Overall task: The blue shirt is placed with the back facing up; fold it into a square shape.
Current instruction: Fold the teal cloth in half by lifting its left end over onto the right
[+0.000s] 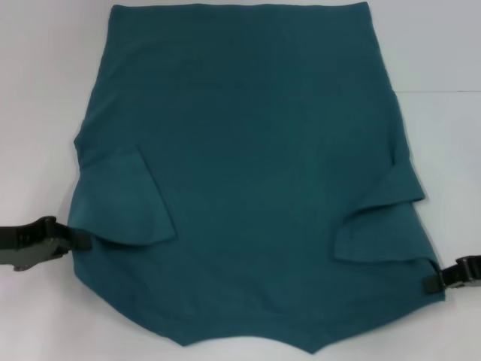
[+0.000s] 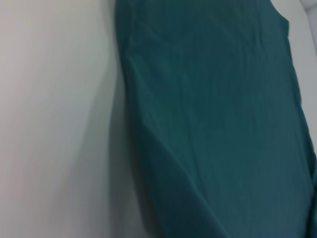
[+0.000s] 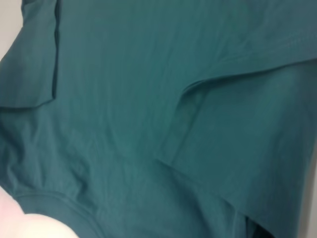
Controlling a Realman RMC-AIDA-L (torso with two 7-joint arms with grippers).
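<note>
The blue shirt lies spread on the white table, plain side up, with its collar end nearest me. Both sleeves are folded inward onto the body, the left sleeve and the right sleeve. My left gripper sits at the shirt's left edge, just below the folded sleeve, touching the cloth. My right gripper sits at the right edge near the front corner, also against the cloth. The left wrist view shows the shirt's edge over the table. The right wrist view shows the folded sleeve and the collar band.
White table surrounds the shirt on the left and right. The shirt's hem reaches the far edge of the head view.
</note>
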